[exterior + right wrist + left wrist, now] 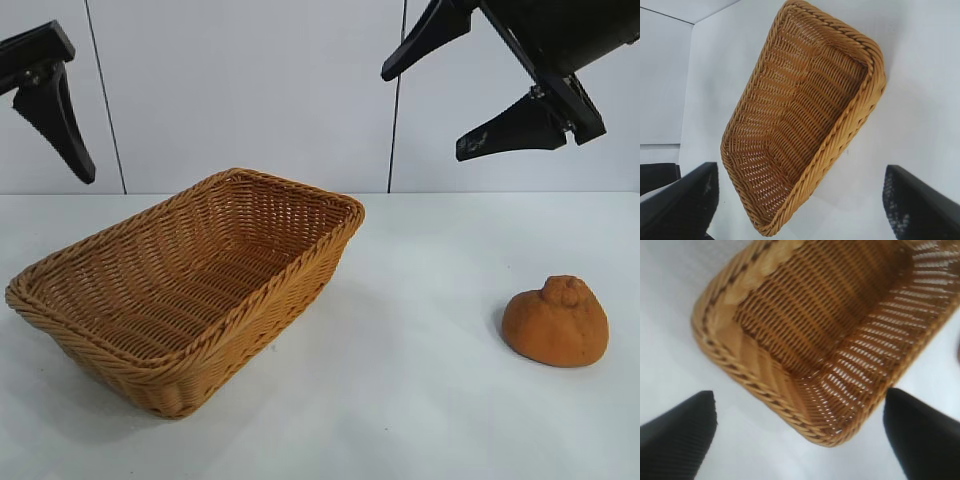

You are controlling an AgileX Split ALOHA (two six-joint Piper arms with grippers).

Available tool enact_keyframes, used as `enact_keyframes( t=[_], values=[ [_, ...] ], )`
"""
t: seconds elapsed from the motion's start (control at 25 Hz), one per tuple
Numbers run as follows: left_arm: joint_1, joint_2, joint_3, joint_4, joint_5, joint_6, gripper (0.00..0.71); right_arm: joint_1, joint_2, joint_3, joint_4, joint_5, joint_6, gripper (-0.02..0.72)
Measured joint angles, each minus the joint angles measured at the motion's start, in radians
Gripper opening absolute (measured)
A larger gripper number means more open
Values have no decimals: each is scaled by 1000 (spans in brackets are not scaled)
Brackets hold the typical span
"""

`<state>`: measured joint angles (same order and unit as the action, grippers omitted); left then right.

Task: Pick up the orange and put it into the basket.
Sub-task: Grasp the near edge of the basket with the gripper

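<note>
step: we read this as the reach for the orange [556, 322]; nothing is lifted yet.
orange: on the table [420, 400], at about 4 o'clock in the exterior view, well apart from the basket [190, 290], not touched by either arm.
basket: empty, at about 8 o'clock, long axis running from 7 to 1 o'clock.
right gripper [455, 100]: up at 1 o'clock, above the orange, fingers spread wide, holding nothing.
left gripper [800, 432]: at 10 o'clock in the exterior view, over the basket's near corner, fingers spread, empty.
how: we'd use the right arm, come straight down, straddle the wide lower body, not the knob.
orange pointing: knob up, tipped slightly toward 1 o'clock; long axis lies roughly 9 to 3.
risk: lumpy skin may roll; close slowly.
</note>
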<state>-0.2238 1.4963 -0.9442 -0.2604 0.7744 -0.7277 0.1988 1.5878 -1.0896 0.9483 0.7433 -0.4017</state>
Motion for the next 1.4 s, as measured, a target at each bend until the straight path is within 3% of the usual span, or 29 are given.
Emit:
enact_keyframes(
  t=[0.44, 0.76, 1.0, 1.08, 1.24, 1.28, 1.32, 1.4],
  values=[
    [-51, 132, 38, 2, -138, -129, 643, 0, 0, 0, 0, -7, 0, 610],
    [-51, 268, 111, -17, -315, -133, 643, 0, 0, 0, 0, -7, 0, 610],
    [-51, 291, 126, -21, -335, -133, 625, 0, 0, 0, 0, -11, 0, 610],
    [-51, 291, 127, -21, -340, -133, 540, 0, 0, 0, 0, -13, 0, 610],
    [-51, 291, 127, -26, -355, -133, 230, 0, 0, 0, 0, -14, 0, 610],
    [-51, 291, 127, -26, -355, -133, 230, 0, 0, 0, 0, -14, 0, 610],
    [-51, 291, 127, -29, -360, -134, 145, 0, 0, 0, 0, -14, 0, 610],
    [-51, 291, 123, -43, -368, -144, 90, 0, 0, 0, 1, -14, 0, 610]
  ],
)
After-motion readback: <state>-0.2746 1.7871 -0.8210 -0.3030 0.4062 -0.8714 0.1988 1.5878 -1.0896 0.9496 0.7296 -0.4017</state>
